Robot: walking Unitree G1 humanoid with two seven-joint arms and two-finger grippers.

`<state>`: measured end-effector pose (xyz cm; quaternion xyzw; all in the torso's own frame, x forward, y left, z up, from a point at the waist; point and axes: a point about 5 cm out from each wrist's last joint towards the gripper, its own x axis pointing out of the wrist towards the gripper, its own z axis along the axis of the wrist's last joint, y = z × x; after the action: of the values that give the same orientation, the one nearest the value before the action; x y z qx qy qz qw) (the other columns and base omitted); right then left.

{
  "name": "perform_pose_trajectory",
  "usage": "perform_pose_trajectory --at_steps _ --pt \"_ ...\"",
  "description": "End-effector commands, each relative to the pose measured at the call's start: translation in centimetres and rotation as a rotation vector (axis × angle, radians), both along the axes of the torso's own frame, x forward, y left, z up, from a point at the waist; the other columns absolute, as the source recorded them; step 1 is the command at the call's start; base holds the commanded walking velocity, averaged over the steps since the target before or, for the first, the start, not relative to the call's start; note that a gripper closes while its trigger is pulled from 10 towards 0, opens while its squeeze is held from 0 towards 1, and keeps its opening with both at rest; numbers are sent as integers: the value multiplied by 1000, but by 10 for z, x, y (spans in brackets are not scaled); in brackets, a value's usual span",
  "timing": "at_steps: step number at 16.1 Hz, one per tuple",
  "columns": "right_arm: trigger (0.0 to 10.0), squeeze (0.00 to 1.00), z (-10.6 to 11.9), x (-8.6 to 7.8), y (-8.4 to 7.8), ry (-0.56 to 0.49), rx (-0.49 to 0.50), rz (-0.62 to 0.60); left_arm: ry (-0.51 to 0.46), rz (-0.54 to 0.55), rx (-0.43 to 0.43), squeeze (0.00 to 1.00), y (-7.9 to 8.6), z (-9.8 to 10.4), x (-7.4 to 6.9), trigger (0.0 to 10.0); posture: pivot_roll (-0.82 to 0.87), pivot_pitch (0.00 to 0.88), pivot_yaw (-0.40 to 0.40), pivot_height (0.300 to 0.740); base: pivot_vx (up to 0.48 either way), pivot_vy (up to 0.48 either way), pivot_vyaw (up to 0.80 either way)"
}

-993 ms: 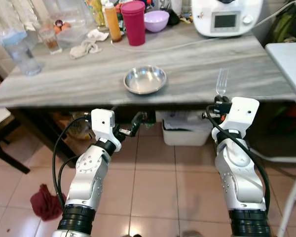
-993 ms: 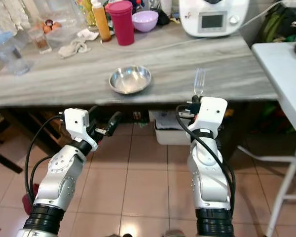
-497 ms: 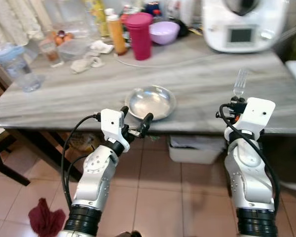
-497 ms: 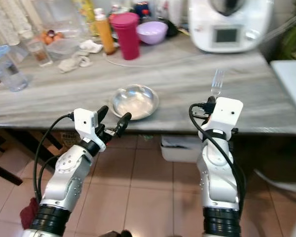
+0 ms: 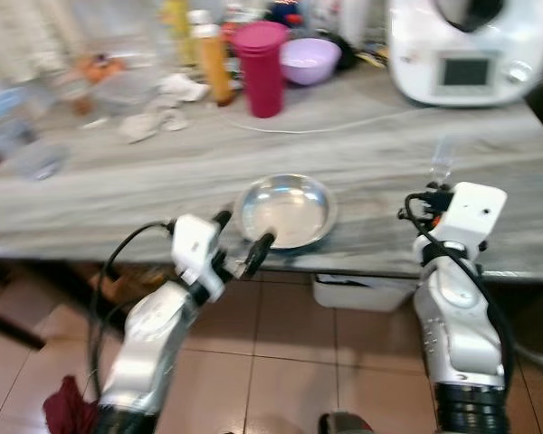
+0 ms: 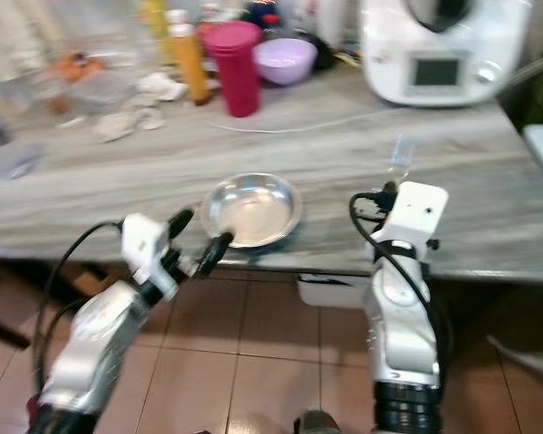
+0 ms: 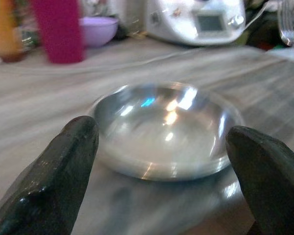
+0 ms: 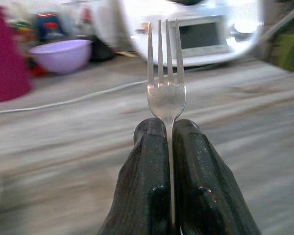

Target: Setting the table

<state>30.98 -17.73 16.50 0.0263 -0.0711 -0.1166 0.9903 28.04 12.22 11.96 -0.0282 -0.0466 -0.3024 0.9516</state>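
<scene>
Head view: shallow round steel bowl (image 5: 285, 211) near grey marble table (image 5: 380, 163) front edge. Left wrist: my left gripper (image 7: 159, 178) spread wide, empty, just short of bowl. Right wrist: my right gripper (image 8: 170, 128) clamped on silver fork (image 8: 165, 88), tines up.

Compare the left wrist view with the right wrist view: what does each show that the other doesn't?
Left wrist: the steel bowl framed between the open left gripper fingers. Right wrist: the right gripper shut on the fork, tines up. Both: the grey table, the purple bowl, the magenta cup and the white appliance behind.
</scene>
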Motion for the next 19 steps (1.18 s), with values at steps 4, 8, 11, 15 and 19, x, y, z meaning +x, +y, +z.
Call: perform_pose_trajectory --at_steps 4,8,11,15,19 --pt "10000 0 -4 5 -10 60 18 -24 16 -137 74 0 6 -6 -16 10000 -197 151 95 740 0 0 0" --pt "10000 0 -9 14 -23 122 46 -23 -10 -222 140 0 -1 -5 -18 10000 -210 170 98 740 0 0 0" --pt "10000 0 -12 28 -21 156 86 10 -11 -239 138 0 -3 -4 -17 10000 -203 186 107 740 0 0 0" --pt "10000 0 -14 40 -15 188 133 41 -6 -255 141 0 -4 -7 -21 10000 -193 196 101 740 0 0 0" --pt "10000 0 -20 49 1 216 198 89 -5 -272 145 0 -4 -7 -24 10000 -177 195 104 740 0 0 0"
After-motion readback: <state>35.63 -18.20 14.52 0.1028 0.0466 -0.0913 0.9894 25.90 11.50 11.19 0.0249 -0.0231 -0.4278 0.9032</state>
